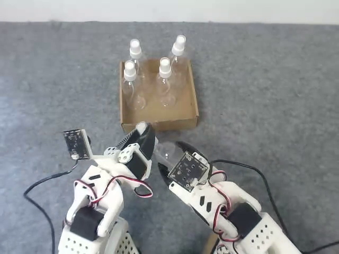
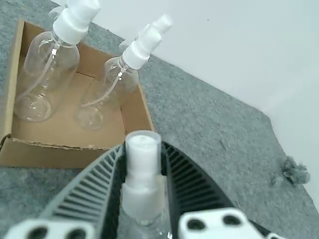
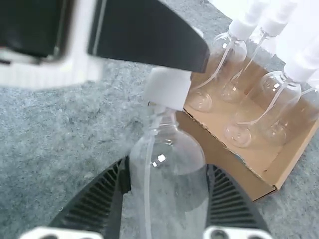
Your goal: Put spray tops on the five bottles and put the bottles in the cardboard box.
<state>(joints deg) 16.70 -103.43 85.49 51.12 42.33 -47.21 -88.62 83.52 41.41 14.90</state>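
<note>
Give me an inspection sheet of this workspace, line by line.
Surface: grey carpet, flat.
Job's things: cardboard box holds four bottles, upright, with white tops fitted. The fifth bottle is held outside the box, near its front wall. The spray top sits at its neck; whether it is fully fastened cannot be told.
Clutter: one lint tuft on the carpet.
Grippers: left gripper shut on the spray top; right gripper shut on the fifth bottle's body.
Cables: black cable beside the left arm, another black cable beside the right arm; both lie clear of the box.
Surroundings: white wall behind the carpet.
</note>
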